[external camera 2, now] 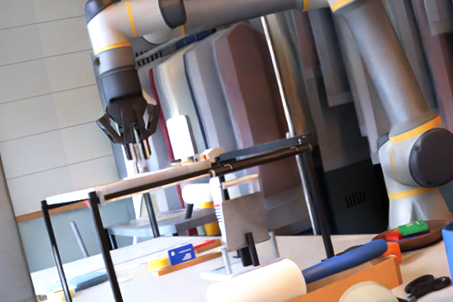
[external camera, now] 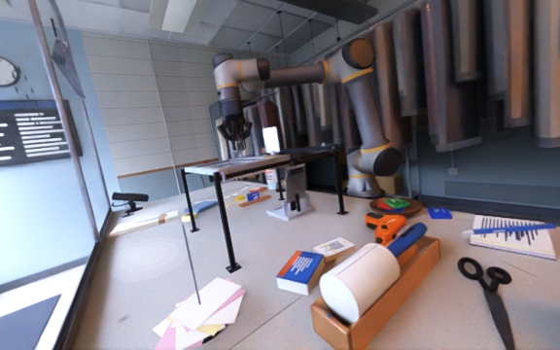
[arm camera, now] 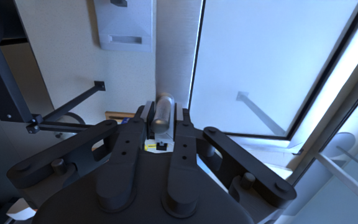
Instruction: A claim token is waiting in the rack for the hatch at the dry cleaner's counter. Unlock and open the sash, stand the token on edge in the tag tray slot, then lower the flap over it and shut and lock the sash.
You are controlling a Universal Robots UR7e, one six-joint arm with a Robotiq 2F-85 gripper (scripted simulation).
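Note:
My gripper (external camera: 237,142) (external camera 2: 137,152) (arm camera: 162,117) points straight down over the near end of the sash (external camera: 241,164) (external camera 2: 155,176), a flat glazed panel lying on top of a black-legged frame. Between the fingers stands a grey cylindrical handle (arm camera: 162,111) (external camera 2: 139,163) rising from the sash. The wrist camera shows the pale glass pane (arm camera: 256,68) to the right of the handle. Below the frame stands the grey tag tray (external camera: 293,190) (external camera 2: 243,219) with its flap. I cannot make out the token. The gripper is open, its fingers loosely around the handle.
A cardboard box (external camera: 382,296) holds a white roller with a blue handle (external camera: 372,274) at front right. Books (external camera: 301,272), an orange tool (external camera: 385,226), scissors (external camera: 491,296) and loose papers (external camera: 202,313) lie on the table. A wooden dish (external camera: 395,205) sits by the robot base.

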